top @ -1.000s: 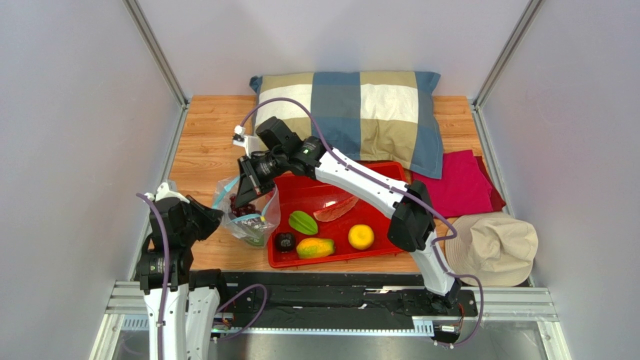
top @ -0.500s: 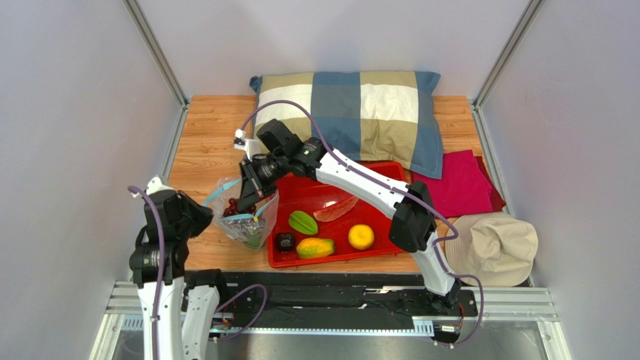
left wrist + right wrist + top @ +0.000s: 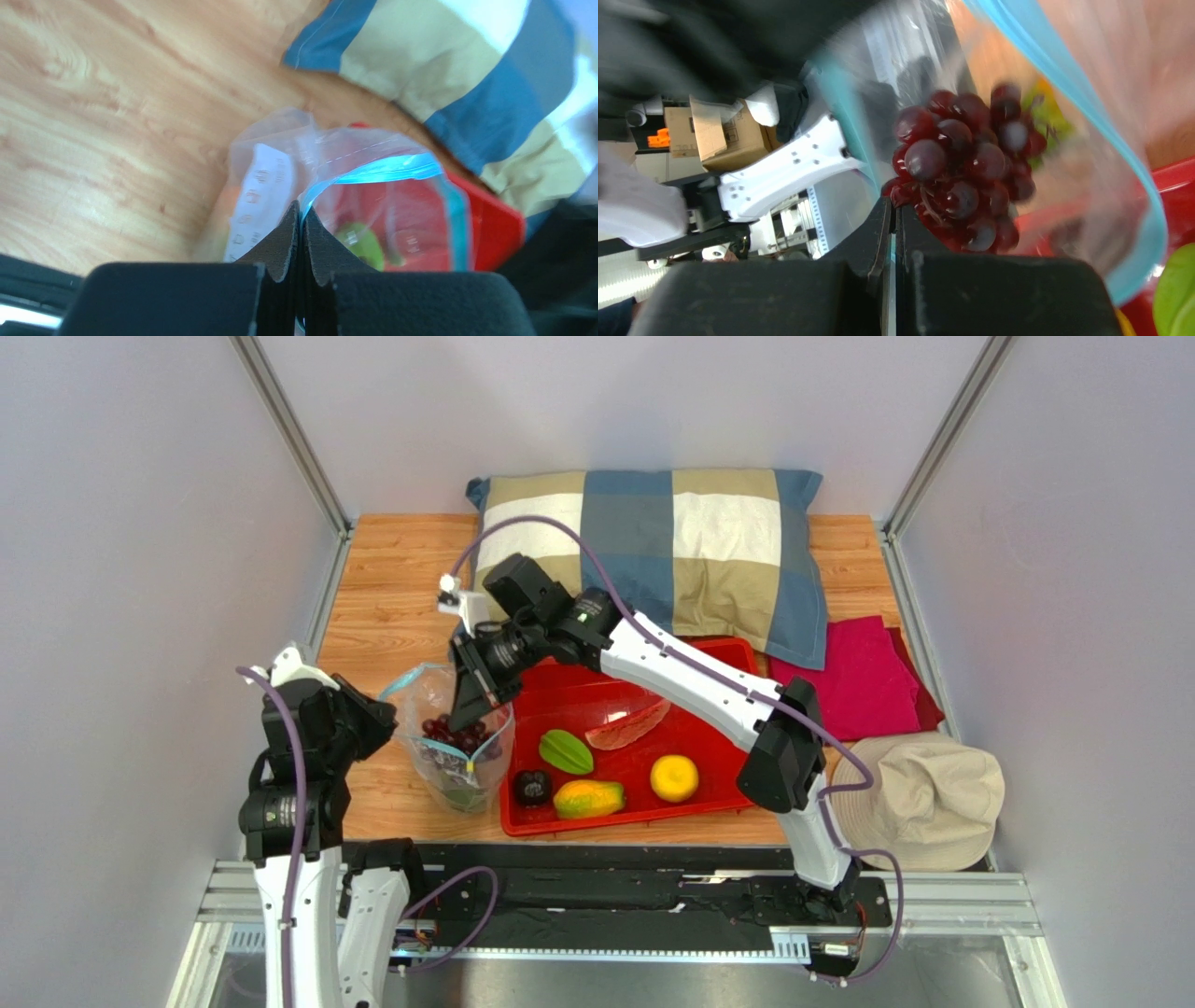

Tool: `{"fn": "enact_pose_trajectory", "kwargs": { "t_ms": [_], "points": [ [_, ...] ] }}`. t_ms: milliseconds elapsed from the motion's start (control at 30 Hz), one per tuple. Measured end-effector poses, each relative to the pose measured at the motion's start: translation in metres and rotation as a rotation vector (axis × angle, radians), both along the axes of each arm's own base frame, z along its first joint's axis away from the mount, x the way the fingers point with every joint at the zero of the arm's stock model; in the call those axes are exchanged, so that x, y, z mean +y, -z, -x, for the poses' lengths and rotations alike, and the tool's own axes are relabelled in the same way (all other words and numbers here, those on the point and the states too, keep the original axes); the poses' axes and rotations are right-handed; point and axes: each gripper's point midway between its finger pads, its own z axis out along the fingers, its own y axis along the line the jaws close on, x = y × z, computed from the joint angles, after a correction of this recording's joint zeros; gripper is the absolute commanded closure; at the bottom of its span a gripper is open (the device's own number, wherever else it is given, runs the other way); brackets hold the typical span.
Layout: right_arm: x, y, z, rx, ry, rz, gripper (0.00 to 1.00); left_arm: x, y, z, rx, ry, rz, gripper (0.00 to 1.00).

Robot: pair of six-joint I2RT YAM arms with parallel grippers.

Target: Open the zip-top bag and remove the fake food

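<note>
Top external view showed the clear, crinkly plastic zip-top bag [image 3: 460,759], edged with a blue-green zip strip [image 3: 379,170], standing on the pale wooden desk [image 3: 386,581] just beside the left rim of the red plastic tray [image 3: 572,703], its mouth open between the two arms. The left tool [image 3: 376,717] was clamped on the bag's left lip. In the left wrist view its dark fingers [image 3: 281,241] met with the blue-green strip pinched between them, and a white printed label [image 3: 256,196] showed on the bag's side. The right tool [image 3: 473,703] reached down over the tray's far-left corner and gripped the grapes inside the bag, its jaws closed on the edge of the bunch in the right wrist view. A bunch of purple grapes [image 3: 452,734] sat inside the bag, visible through the plastic. Five toy foods lay on the tray: a green star fruit [image 3: 565,751], a pink-red meat slice [image 3: 627,725] just to its right, a round yellow-orange citrus [image 3: 675,779], an orange-green mango [image 3: 589,798] near the front rim, and a dark round fruit [image 3: 530,787] just beside the mango. Behind the tray a blue, beige and white checked pillow [image 3: 659,546] lay along the back of the desk, its near edge reaching the tray's far rim. A folded crimson cloth [image 3: 863,679] lay to the tray's right, and a beige fabric hat [image 3: 919,798] rested near the desk's front-right corner.
</note>
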Motion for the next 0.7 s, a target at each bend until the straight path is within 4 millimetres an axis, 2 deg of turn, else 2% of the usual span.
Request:
{"fn": "enact_pose_trajectory", "kwargs": {
  "t_ms": [167, 200, 300, 367, 500, 600, 700],
  "points": [
    [0.019, -0.078, -0.023, -0.108, 0.045, -0.184, 1.00, -0.007, 0.046, 0.022, 0.068, 0.018, 0.023, 1.00],
    [0.021, -0.093, -0.028, -0.119, 0.058, -0.221, 1.00, -0.008, 0.047, 0.028, 0.061, 0.018, 0.025, 1.00],
    [0.022, -0.117, -0.036, -0.131, 0.085, -0.286, 1.00, -0.008, 0.042, 0.031, 0.043, 0.012, 0.030, 1.00],
    [0.021, -0.121, -0.041, -0.122, 0.102, -0.296, 1.00, -0.008, 0.042, 0.027, 0.065, 0.009, 0.038, 1.00],
    [0.008, -0.105, -0.046, -0.100, 0.142, -0.246, 1.00, -0.003, 0.043, 0.023, 0.130, -0.020, 0.040, 1.00],
    [-0.015, -0.095, -0.046, -0.085, 0.172, -0.196, 1.00, 0.004, 0.034, 0.023, 0.127, -0.054, 0.018, 1.00],
    [-0.052, -0.087, -0.052, -0.106, 0.220, -0.150, 1.00, 0.006, 0.019, 0.021, 0.091, -0.058, 0.006, 1.00]
  ]
}}
